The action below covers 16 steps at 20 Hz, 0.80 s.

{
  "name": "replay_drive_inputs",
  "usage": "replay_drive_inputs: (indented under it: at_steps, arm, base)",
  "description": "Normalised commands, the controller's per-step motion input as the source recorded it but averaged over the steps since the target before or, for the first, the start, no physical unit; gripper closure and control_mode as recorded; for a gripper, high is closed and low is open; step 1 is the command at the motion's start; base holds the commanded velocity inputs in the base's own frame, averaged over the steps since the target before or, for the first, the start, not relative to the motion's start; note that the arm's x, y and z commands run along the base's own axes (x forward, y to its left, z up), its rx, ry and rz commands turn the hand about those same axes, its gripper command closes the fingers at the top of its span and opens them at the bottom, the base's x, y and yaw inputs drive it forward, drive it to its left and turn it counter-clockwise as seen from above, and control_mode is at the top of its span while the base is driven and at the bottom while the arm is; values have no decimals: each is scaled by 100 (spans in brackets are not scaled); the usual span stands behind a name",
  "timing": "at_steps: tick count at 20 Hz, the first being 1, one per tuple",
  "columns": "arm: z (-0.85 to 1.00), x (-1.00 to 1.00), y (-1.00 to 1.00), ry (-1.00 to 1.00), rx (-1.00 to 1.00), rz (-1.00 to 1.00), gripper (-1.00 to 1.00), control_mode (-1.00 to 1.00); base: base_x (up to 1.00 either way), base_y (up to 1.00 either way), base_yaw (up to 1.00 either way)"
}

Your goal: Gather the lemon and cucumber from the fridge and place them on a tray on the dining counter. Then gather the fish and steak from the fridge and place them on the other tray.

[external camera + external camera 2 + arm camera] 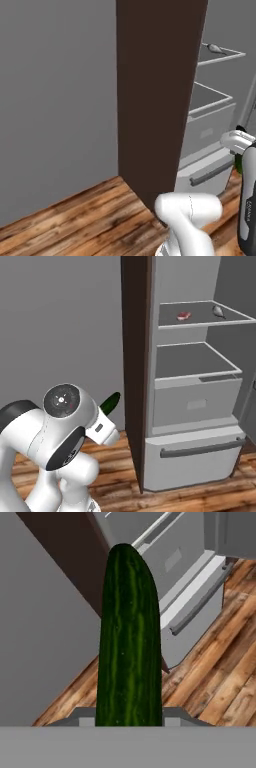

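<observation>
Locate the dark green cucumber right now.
The long dark green cucumber is clamped in the tool, standing up through the middle of the hand view, outside the open light grey fridge and left of it in the right base view.

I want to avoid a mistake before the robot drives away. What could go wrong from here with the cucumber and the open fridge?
1. The gripper holds the cucumber near its middle, so both ends stick out; a fast swing might loosen it.
2. A free end could hit the dark brown panel beside the fridge when the arm turns.
3. The steak lies on the top shelf; with the fridge open, a later reach could bump the shelf edge.
</observation>
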Motion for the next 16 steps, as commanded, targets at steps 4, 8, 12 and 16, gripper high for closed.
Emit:
replay_drive_inputs:
  at_steps: [4,8,12,16]
  arm:
    - [0,0,0,0,0,0,100,100]
    - [0,0,0,0,0,0,100,100]
    - [0,0,0,0,0,0,100,100]
    - [0,0,0,0,0,0,100,100]
  base:
    - [-58,91,-34]
    - [-71,84,-36]
    - [-87,69,-35]
    - [-97,47,-32]
